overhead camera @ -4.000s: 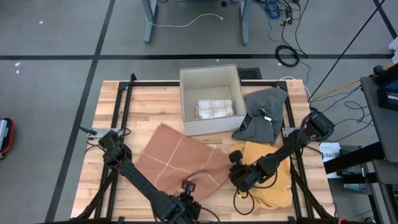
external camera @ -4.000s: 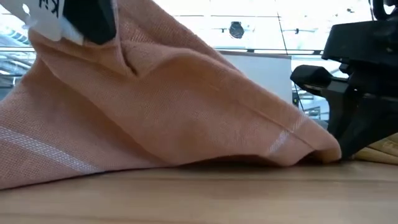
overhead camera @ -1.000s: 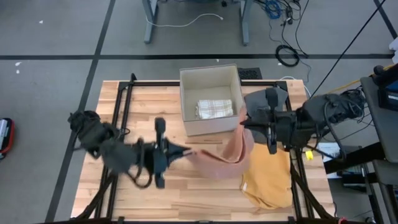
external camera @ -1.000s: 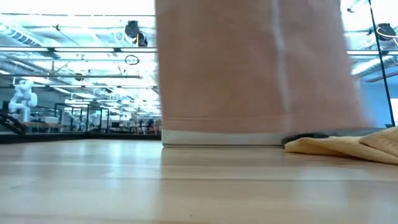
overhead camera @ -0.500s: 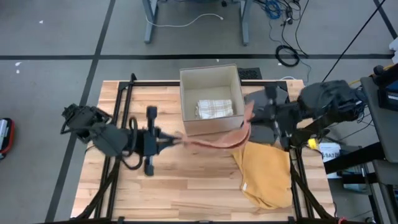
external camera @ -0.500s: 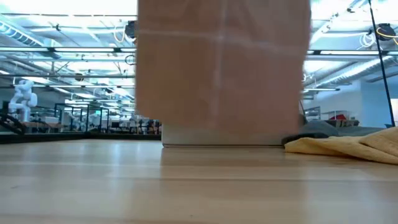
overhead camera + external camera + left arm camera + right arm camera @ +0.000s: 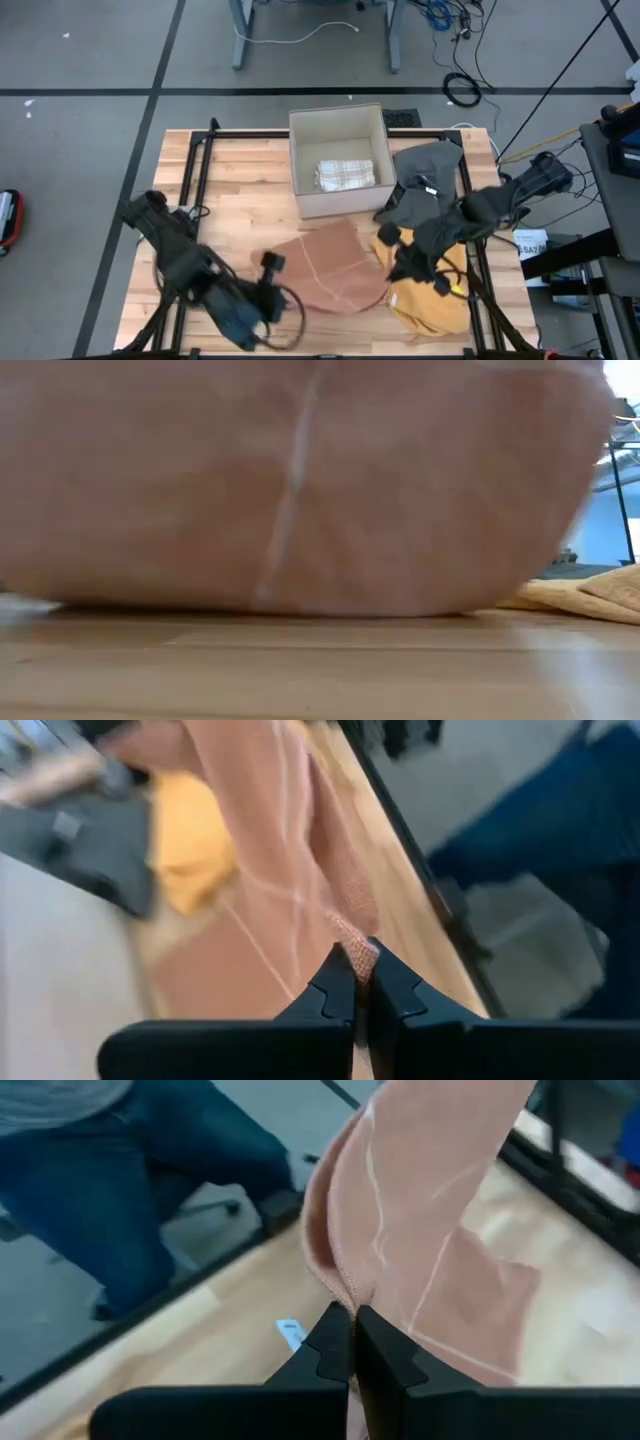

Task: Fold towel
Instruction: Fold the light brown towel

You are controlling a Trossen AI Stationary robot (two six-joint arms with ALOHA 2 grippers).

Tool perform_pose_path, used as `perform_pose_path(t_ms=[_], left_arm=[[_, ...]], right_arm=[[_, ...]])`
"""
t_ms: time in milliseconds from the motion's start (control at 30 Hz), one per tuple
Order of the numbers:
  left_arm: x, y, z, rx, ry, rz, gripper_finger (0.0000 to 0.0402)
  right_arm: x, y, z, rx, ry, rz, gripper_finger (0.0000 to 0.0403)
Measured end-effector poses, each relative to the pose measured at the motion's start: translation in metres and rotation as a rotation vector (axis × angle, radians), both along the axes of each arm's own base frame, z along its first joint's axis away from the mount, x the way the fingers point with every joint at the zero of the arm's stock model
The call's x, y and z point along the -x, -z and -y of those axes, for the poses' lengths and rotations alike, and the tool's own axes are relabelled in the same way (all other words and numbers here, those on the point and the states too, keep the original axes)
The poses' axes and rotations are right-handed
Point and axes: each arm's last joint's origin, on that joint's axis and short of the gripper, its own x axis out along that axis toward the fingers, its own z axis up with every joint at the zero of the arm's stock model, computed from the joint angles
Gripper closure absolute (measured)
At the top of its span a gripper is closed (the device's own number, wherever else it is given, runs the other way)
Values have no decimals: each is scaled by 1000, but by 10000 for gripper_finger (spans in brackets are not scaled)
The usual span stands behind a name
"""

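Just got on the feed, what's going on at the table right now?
Both arms are folding the pink towel near the table's front edge. The left end effector and the right end effector are each shut on an edge of it. A yellow cloth and a grey cloth lie to the right, beside the box.

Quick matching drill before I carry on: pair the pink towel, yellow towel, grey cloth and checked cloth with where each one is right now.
1 pink towel
2 yellow towel
3 grey cloth
4 checked cloth

A inside the box
B held by both claws
C table's right front, under the right arm
D right of the box

Pairs: 1-B, 2-C, 3-D, 4-A
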Motion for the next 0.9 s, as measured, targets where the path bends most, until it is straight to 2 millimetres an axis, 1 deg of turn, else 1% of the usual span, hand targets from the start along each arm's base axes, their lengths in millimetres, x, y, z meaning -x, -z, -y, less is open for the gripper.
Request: perform_pose_path(t_ms=[67, 233, 333, 433, 600, 700, 800, 900], left_arm=[[-4, 19, 13, 12, 7, -50, 399], [-8, 54, 39, 51, 14, -90, 399], [-10, 78, 51, 60, 14, -104, 399], [-10, 98, 58, 89, 2, -102, 399], [-8, 134, 67, 128, -22, -109, 399], [-5, 151, 67, 132, -46, -133, 399], [-3, 165, 63, 121, -84, -169, 399], [-2, 173, 58, 102, -121, -205, 399]], right_arm=[[-2, 15, -7, -26, -27, -10, 403], [-2, 47, -22, -52, -61, -11, 403], [-2, 62, -24, -63, -60, -15, 403], [-2, 77, -24, -55, -50, -36, 403], [-6, 100, -26, -20, -47, -88, 403], [-14, 114, -27, 27, -58, -113, 403], [-24, 127, -26, 74, -66, -130, 403], [-37, 141, -18, 118, -53, -155, 403]])
